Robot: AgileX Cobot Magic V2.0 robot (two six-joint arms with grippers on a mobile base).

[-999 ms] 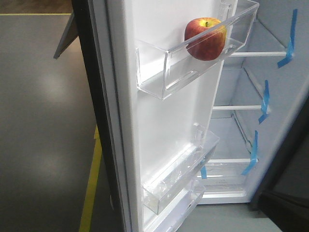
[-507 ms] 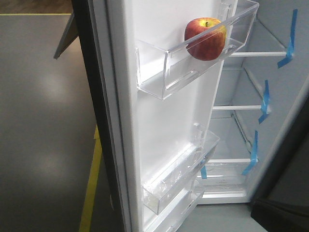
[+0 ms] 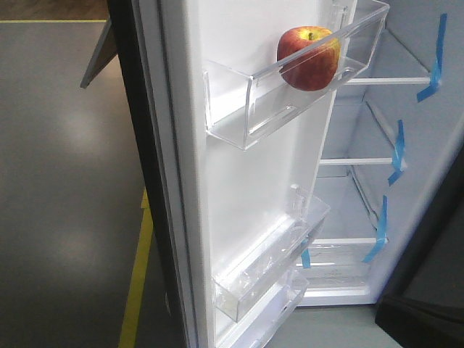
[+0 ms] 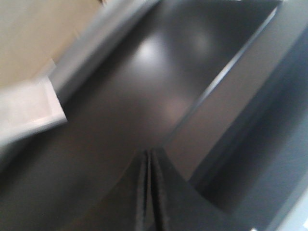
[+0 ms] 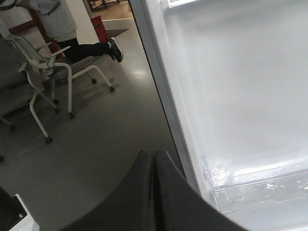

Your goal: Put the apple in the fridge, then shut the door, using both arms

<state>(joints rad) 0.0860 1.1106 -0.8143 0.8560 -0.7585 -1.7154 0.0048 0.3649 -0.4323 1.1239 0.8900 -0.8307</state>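
Apple [image 3: 308, 58] sits in the upper clear bin [image 3: 239, 119] on the inside of the door [image 3: 239, 188], at the end of the bin nearest the fridge [image 3: 428, 188] cabinet. It rests upright against the bin's front wall, stem dimple up, with its yellow patch facing the cabinet. The door stands wide open, its white inner face towards the front camera. A lower bin [image 3: 254, 283] is fixed near the door's bottom edge. Inside the cabinet, glass shelves [image 3: 384, 80] run to the right wall, each with a strip of blue tape [image 3: 396, 152] at its right end. Neither arm is near the apple in the front view.

In the left wrist view the left gripper [image 4: 150, 192] shows at the bottom edge with its two fingers pressed flat together, only a thin seam between them and nothing held. A dark grey surface [image 4: 144, 86] lies beyond it, too blurred to name.

In the right wrist view the right gripper [image 5: 154, 187] is likewise closed on nothing, its fingers meeting along a thin line. It hangs just beside the door's outer edge, above the grey floor [image 5: 106, 139]. A wheeled chair [image 5: 48, 67] with a seated person [image 5: 86, 48] stands well apart, near the upper left corner of that view.

On the floor to the left of the door runs a yellow line [image 3: 138, 283], and a dark mat lies behind the door.
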